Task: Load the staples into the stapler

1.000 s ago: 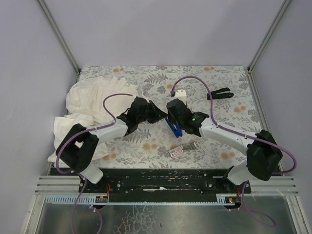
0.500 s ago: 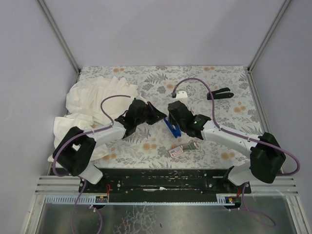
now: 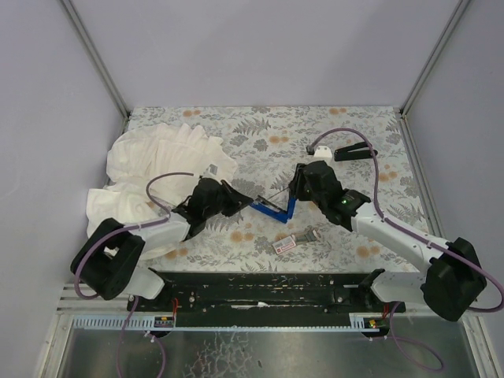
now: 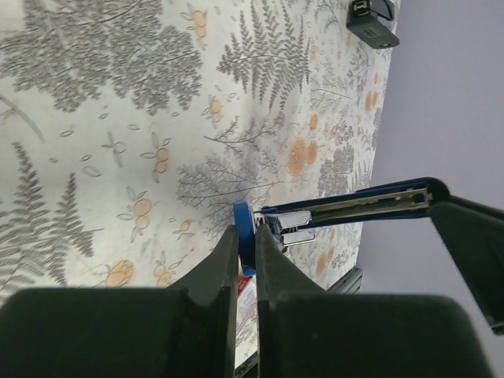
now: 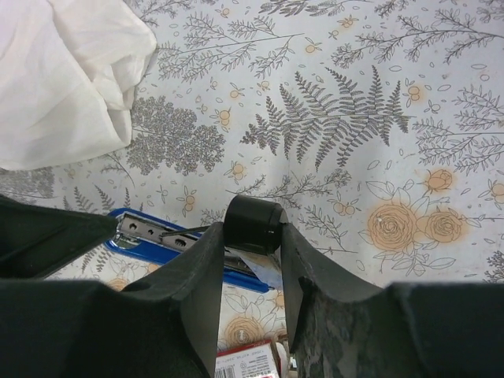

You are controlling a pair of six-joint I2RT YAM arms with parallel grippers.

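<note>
Change: the left end effector (image 3: 246,202) and the right end effector (image 3: 294,198) are drawing apart compared with a second ago. The stapler (image 3: 272,209), then bunched between them, is now spreading into a shallow V.
Left end effector: its fingers (image 4: 224,260) are pressing together on the stapler's blue end, at the 9 o'clock side.
Right end effector: it is clamping the stapler's black end at the 3 o'clock side.
Stapler: it is hanging mid-table between both, its metal channel showing.
Staples: the staple box (image 3: 285,245) is lying at 6 o'clock from the stapler, with the staple strip (image 3: 310,234) just beside it at 2 o'clock.
Surroundings: a white cloth (image 3: 153,169) is lying at 9 o'clock on the table (image 3: 260,130), and a black object (image 3: 354,150) at 2 o'clock.
</note>
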